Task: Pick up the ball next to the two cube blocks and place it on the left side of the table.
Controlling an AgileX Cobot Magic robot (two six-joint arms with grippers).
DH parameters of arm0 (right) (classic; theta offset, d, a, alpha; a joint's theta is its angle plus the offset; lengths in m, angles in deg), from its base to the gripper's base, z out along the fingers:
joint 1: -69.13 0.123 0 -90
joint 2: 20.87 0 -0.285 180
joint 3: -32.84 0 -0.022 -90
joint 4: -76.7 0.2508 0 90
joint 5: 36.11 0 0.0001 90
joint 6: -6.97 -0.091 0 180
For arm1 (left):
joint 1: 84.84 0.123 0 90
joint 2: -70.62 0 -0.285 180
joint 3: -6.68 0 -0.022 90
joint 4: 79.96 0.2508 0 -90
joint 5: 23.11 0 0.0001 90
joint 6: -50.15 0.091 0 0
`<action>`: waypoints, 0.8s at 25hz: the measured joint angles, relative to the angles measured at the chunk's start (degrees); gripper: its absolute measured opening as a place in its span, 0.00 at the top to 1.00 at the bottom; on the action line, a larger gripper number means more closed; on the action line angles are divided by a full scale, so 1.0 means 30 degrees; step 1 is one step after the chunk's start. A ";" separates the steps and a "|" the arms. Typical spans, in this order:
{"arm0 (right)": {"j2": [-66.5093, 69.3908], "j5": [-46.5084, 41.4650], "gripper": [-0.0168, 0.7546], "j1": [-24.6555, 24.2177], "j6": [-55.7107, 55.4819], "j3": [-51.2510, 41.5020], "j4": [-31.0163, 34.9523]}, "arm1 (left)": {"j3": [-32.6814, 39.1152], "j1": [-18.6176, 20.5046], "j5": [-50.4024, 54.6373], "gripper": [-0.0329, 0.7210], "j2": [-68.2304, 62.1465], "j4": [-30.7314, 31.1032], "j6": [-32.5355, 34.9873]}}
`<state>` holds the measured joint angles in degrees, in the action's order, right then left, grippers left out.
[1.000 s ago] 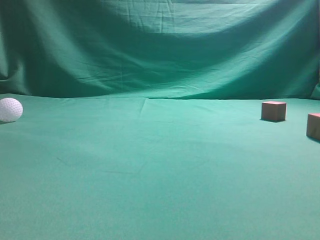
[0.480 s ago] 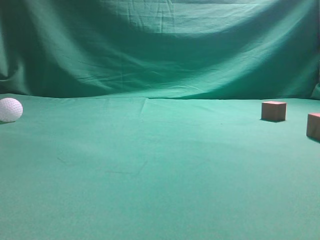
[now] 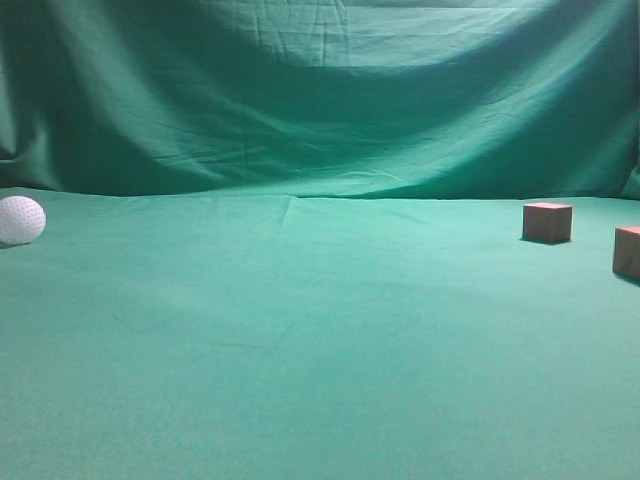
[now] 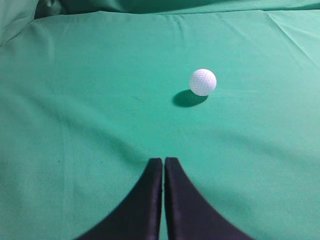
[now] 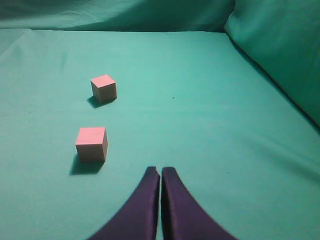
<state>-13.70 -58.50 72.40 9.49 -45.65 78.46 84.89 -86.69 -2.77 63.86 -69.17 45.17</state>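
At far left the ball (image 3: 20, 220) unmoved, cube blocks (image 3: 548, 222) unchanged, both pincers (image 4: 163, 165) (image 5: 160, 172) clenched empty.

Exterior: low, table height, facing backdrop (image 3: 320, 90). Wrist views: angled down over table (image 4: 75, 100), probably well apart.

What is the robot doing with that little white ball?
Right now nothing is being held. The white ball sits alone at the far left of the green table, and the two cube blocks sit far off on the right. The left gripper has its fingers pressed together, apart from the ball. The right gripper is shut too, near the blocks, touching nothing.
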 joint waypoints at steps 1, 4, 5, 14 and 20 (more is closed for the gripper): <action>0.0000 -0.0098 0.98 0.0000 0.0000 0.0000 0.0000 | 0.0000 0.0000 0.0000 0.96 0.0000 0.0000 0.0000; 0.0000 -0.0242 0.98 0.0000 0.0000 0.0000 0.0000 | 0.0000 0.0000 0.0000 0.96 0.0000 0.0000 0.0000; 0.0000 -0.0242 0.98 0.0000 0.0000 0.0000 0.0000 | 0.0000 0.0000 0.0000 0.96 0.0000 0.0000 0.0000; 0.0000 -0.0242 0.98 0.0000 0.0000 0.0000 0.0000 | 0.0000 0.0000 0.0000 0.96 0.0000 0.0000 0.0000; 0.0000 -0.0242 0.98 0.0000 0.0000 0.0000 0.0000 | 0.0000 0.0000 0.0000 0.96 0.0000 0.0000 0.0000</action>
<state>-13.70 -59.23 72.40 9.49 -45.65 78.46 84.89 -86.69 -2.77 63.86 -69.17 45.17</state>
